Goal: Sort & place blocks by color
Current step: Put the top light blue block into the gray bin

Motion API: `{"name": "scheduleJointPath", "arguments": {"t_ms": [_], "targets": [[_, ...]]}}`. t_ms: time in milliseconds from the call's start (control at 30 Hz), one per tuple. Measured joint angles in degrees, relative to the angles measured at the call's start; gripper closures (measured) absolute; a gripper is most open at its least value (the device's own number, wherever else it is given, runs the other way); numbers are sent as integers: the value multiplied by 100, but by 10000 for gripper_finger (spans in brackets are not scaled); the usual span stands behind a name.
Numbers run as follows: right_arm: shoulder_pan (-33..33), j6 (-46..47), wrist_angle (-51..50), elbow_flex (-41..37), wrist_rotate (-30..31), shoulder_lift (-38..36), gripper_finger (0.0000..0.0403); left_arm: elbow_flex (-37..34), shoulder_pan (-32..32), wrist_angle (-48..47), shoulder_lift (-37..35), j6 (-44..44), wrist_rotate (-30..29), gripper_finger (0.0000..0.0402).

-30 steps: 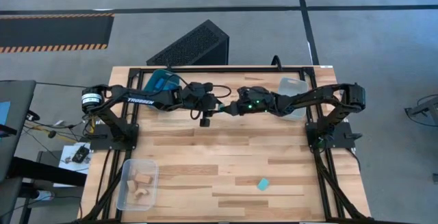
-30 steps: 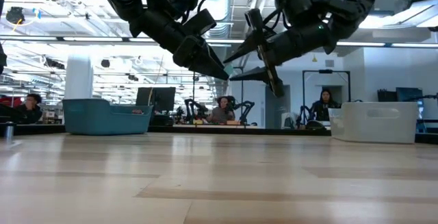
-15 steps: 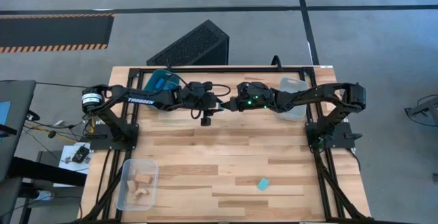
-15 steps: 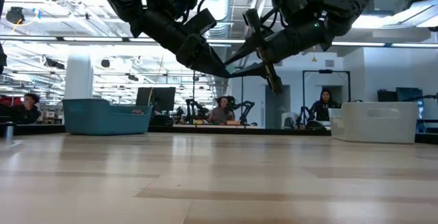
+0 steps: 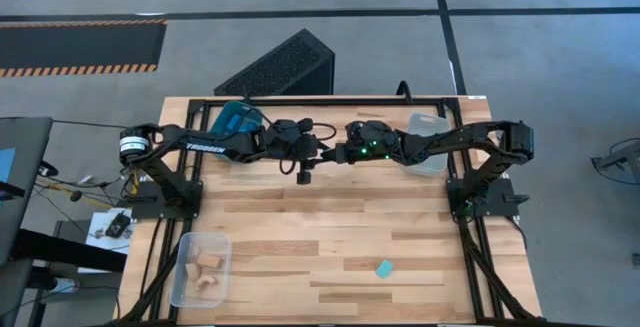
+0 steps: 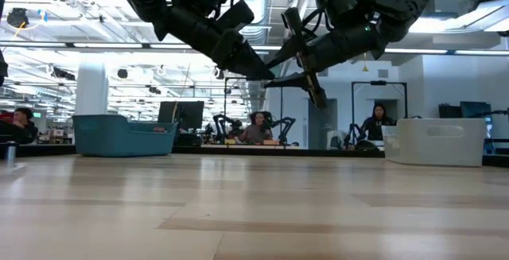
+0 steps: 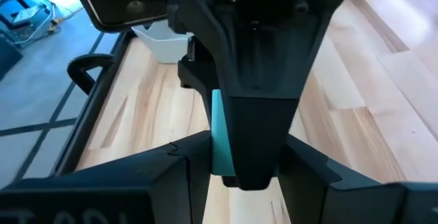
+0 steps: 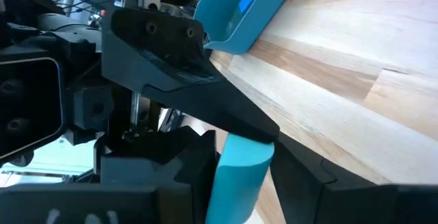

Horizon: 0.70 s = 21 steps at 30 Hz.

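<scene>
One light cyan rigid block (image 8: 239, 166), small, light, smooth-faced: left hand (image 5: 322, 151) and right hand (image 5: 333, 152) both pinch it above the tabletop (image 5: 330, 232); flat sides grip best.

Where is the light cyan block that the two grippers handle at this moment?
The light cyan block is in the air above the table's far middle, between the left gripper and right gripper, which meet tip to tip in the high view.

A robotics lab: beyond the wooden counter (image 6: 254, 204), people (image 6: 378, 122) sit at monitors (image 6: 180, 114) among other robot arms (image 6: 280, 125) under strip lights.
</scene>
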Motion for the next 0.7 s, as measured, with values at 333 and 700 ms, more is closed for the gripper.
{"name": "scheduleJointPath", "arguments": {"t_ms": [333,700], "targets": [[-47,21,-119,0,-1,-40,334,-4,-28,-65,0,-766,-334,263],[-747,-1236,-3472,-13,509,-1793,331,-11,65,-889,-2,-2296,-630,181]]}}
